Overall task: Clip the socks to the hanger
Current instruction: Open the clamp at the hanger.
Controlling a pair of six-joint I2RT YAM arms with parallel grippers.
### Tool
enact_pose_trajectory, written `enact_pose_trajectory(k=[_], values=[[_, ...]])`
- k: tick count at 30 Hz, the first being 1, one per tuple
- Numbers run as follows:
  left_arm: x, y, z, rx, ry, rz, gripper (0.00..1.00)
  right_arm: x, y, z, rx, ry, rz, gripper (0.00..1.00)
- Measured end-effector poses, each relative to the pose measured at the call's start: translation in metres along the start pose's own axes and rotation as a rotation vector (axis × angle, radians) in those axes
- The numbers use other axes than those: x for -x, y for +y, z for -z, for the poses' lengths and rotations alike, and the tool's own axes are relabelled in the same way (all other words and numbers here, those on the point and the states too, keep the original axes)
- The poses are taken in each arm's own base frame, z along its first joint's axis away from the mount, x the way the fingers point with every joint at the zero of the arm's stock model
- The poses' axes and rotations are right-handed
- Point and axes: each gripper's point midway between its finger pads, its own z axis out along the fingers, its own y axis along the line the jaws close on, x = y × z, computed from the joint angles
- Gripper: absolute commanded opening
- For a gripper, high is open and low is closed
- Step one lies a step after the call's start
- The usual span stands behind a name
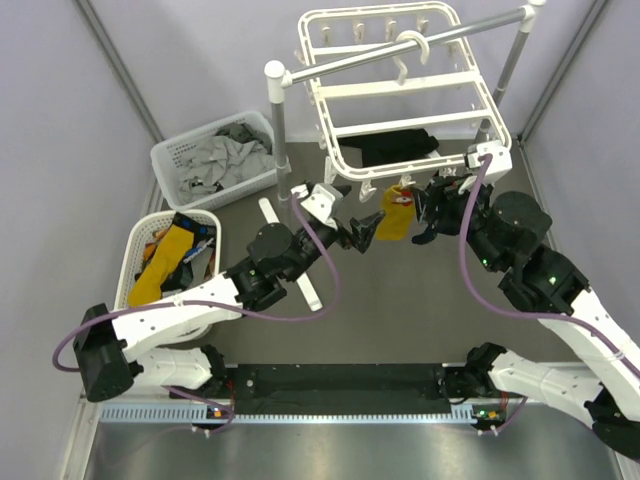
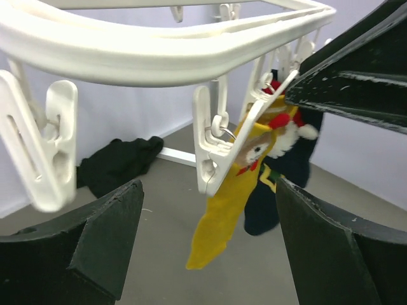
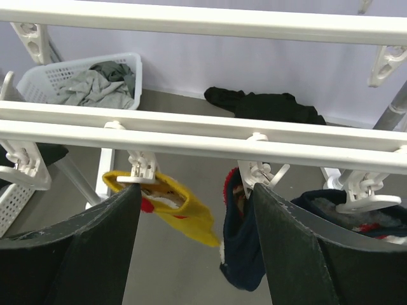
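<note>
- The left hand (image 1: 365, 232) is released, its fingers (image 2: 105, 235) spread wide with nothing between them, and it sits just below the hanger's near edge.
- The right hand (image 1: 425, 215) is also released and empty, its fingers (image 3: 76, 254) apart under the same near bar.
- The yellow sock (image 2: 222, 210) hangs from a clip on that bar, between the two hands.
- A dark navy sock (image 3: 241, 254) hangs clipped just beside it. A third dark sock (image 3: 356, 216) is clipped further right.
- An unused clip (image 2: 48, 152) dangles at the left of the frame.
- The hanger (image 1: 420, 82) hangs by its hook from the grey pole rack (image 1: 340, 62).
- A black garment (image 1: 395, 147) lies on the counter (image 1: 400, 320) beneath it.
- The near basket (image 1: 128, 270), left of the left arm, holds a yellow-orange sock (image 1: 160, 265) and multicoloured socks.
- The far basket (image 1: 165, 160) holds pale grey cloths (image 1: 225, 155).
- Grey counter shows between the two arms, in front of the hanger.
- Walls close in on both sides of the counter.
</note>
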Motion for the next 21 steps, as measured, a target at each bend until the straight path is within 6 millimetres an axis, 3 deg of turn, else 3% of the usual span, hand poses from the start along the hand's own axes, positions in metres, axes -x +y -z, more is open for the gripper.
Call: enact_pose_trajectory(k=[13,17,21], values=[[-0.011,0.012,-0.013,0.102,-0.021,-0.206,0.89,-0.003,-0.004,0.007,0.000,-0.012,0.007,0.71],[-0.010,0.001,-0.016,0.129,-0.048,-0.311,0.88,-0.006,-0.005,0.008,0.000,-0.013,0.021,0.71],[-0.021,-0.013,-0.020,0.155,-0.045,-0.413,0.84,-0.003,-0.008,0.012,-0.001,-0.021,0.034,0.72]])
